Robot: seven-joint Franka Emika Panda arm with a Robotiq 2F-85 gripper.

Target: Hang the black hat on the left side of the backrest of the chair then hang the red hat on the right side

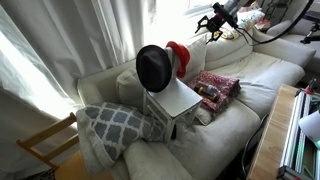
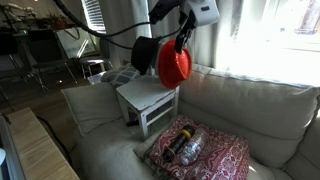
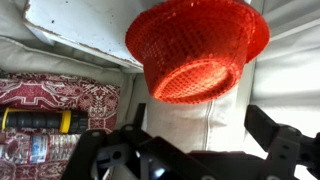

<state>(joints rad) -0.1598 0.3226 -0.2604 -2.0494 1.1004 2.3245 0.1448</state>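
The small white chair [image 1: 178, 100] stands on a sofa and also shows in an exterior view [image 2: 148, 97]. The black hat [image 1: 154, 66] hangs on one corner of its backrest [image 2: 143, 52]. The red hat [image 1: 179, 57] hangs on the other corner, next to the black one [image 2: 173, 65]. In the wrist view the red hat [image 3: 196, 48] hangs crown toward me beside the chair seat [image 3: 80, 30]. My gripper [image 3: 198, 122] is open and empty, a short way from the red hat. It shows in both exterior views [image 1: 214, 20] [image 2: 186, 20].
A red patterned cloth [image 2: 215, 155] lies on the sofa with a bottle [image 2: 190, 148] and a black-and-yellow tool [image 3: 40, 121] on it. A grey patterned pillow [image 1: 115, 125] leans beside the chair. A natural wood chair [image 1: 45, 145] stands off the sofa.
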